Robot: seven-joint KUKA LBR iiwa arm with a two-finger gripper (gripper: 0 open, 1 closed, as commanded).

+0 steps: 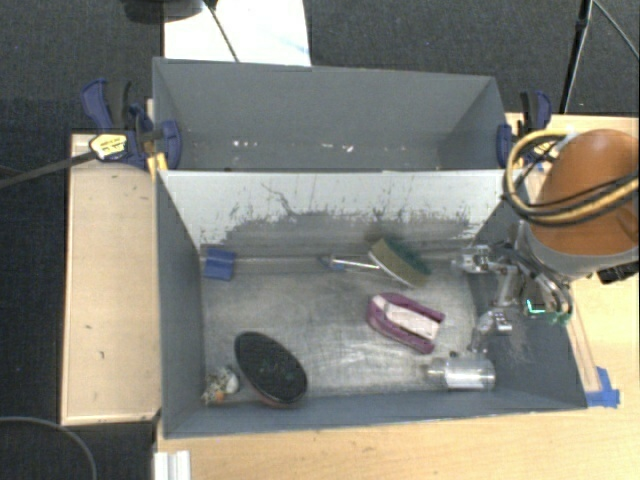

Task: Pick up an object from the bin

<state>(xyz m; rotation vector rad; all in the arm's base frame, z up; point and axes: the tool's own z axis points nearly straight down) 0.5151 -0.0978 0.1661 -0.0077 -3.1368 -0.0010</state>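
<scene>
1. Cylinder (460,373), small and clear, lies on its side on the floor of the bin (300,313). In the camera view it sits at the front right, close to the front wall, and it is the thing nearest the gripper (486,294).
2. I'd judge it light, stiff and slick, and free to roll. The safest hold looks to be across the middle of its body, with the jaws crossing its long axis.
3. The front wall leaves little room on that side, so a poor grip could send it skidding or jam it there.
4. The gripper hangs low at the right end of the bin, just back from the cylinder and, as far as I can see, not touching it.
5. Its fingers (492,324) look spread apart, with bare floor between them and nothing held.
6. A purple thing (405,320) lies just left of the gripper and a brush (395,258) sits further back. A black oval (270,368) and a blue block (218,264) are well apart, at the left.
</scene>
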